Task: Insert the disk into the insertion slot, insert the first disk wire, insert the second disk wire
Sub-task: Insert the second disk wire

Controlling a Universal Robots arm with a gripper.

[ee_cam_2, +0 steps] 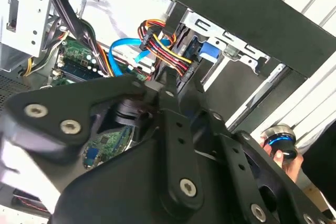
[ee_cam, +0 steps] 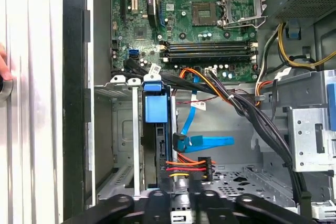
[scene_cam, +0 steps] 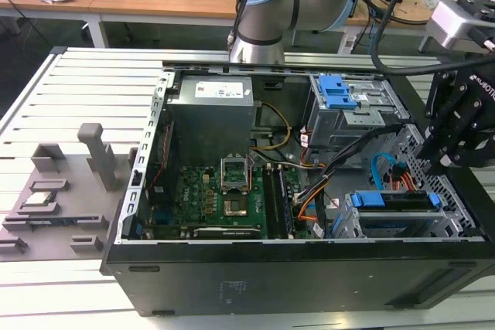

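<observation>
Disk (scene_cam: 396,200): sits on edge inside insertion slot (scene_cam: 402,227), blue carrier frame uppermost, at the near corner of the computer case (scene_cam: 271,280) on the exterior view's right. Stands between the slot's perforated metal walls in the first wrist view.

Blue flat cable (ee_cam: 207,141): ends in a dark blue connector just beside the disk's rear edge. Seated or not: cannot tell.

Red, yellow and black wire bundle (ee_cam: 184,167): ends in a black connector and lies just beside that same edge, nearest thing to the gripper (ee_cam_2: 168,81).

Gripper: hangs over the slot end of the case, close above the bundle. Apart, together or clamped: cannot tell.

Case: lies on its side, lid off, on slatted metal table (scene_cam: 85,83). Holds green motherboard (scene_cam: 220,202), grey power supply box (scene_cam: 213,113) and taller grey cage (scene_cam: 352,121) with blue latch (scene_cam: 338,90), cage standing behind the slot.

Grey tray (scene_cam: 73,214): on the table at the exterior view's left, apart from the case. Holds small flat parts in recesses.

Hand (ee_cam_2: 290,160): outside the case wall, touching round knob (ee_cam_2: 278,137) with a blue ring.
</observation>
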